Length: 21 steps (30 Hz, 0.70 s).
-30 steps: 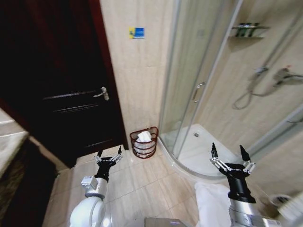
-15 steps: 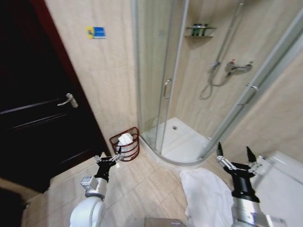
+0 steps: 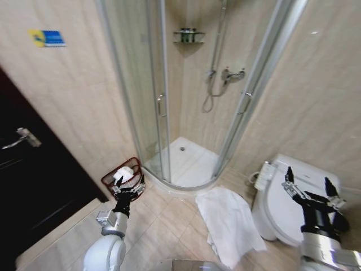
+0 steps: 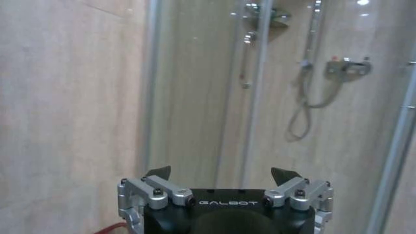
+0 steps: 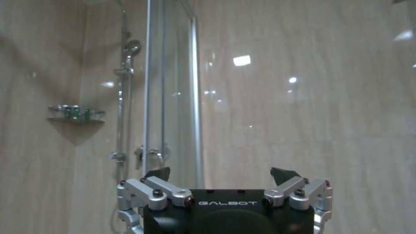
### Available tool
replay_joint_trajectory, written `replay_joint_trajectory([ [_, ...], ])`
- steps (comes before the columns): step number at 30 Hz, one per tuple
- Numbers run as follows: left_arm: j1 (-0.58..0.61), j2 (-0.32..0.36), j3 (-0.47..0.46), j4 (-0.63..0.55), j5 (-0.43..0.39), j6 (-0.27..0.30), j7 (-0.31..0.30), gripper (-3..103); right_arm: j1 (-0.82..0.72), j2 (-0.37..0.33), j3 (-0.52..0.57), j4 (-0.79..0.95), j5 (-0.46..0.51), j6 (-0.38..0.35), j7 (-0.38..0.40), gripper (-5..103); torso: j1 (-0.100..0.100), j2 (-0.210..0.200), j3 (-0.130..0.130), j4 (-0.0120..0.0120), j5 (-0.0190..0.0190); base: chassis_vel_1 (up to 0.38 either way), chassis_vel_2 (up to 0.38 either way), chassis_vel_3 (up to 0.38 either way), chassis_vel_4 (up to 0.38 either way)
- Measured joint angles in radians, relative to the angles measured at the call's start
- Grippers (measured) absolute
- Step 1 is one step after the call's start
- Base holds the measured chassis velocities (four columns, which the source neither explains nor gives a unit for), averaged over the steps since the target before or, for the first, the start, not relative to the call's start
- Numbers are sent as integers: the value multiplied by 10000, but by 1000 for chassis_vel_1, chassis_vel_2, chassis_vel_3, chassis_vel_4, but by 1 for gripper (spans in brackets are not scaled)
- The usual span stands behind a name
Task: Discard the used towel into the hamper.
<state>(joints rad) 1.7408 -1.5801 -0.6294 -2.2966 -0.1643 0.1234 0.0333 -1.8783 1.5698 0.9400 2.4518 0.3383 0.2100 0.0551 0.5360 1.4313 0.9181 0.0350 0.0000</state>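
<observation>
The used towel [image 3: 228, 223], white and crumpled, lies on the tiled floor in front of the shower. The hamper [image 3: 112, 179], a small reddish-brown wire basket with something white inside, stands by the wall between the dark door and the shower. My left gripper [image 3: 128, 189] hovers just in front of the hamper, open and holding nothing; its fingers [image 4: 158, 171] face the shower glass in the left wrist view. My right gripper [image 3: 308, 189] is held up over the toilet, right of the towel, open and holding nothing. The right gripper [image 5: 221, 174] points at the tiled wall.
A curved glass shower enclosure [image 3: 155, 107] with a white tray [image 3: 186, 164] fills the corner ahead. A white toilet [image 3: 282, 197] stands at the right, close to the towel. A dark door [image 3: 28, 169] is at the left. Beige floor tiles lie between hamper and towel.
The whole picture has shifted left, so the camera has turned right: the door slid toward the edge and the toilet came into view. Both grippers keep the same open pose.
</observation>
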Motion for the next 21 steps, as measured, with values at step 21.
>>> replay_joint_trajectory([
  [21, 0, 0, 1, 0, 0, 0, 0, 100, 223, 124, -444, 37, -195, -264, 32, 100, 0, -1, 0, -4, -2, -126, -130, -130, -126],
])
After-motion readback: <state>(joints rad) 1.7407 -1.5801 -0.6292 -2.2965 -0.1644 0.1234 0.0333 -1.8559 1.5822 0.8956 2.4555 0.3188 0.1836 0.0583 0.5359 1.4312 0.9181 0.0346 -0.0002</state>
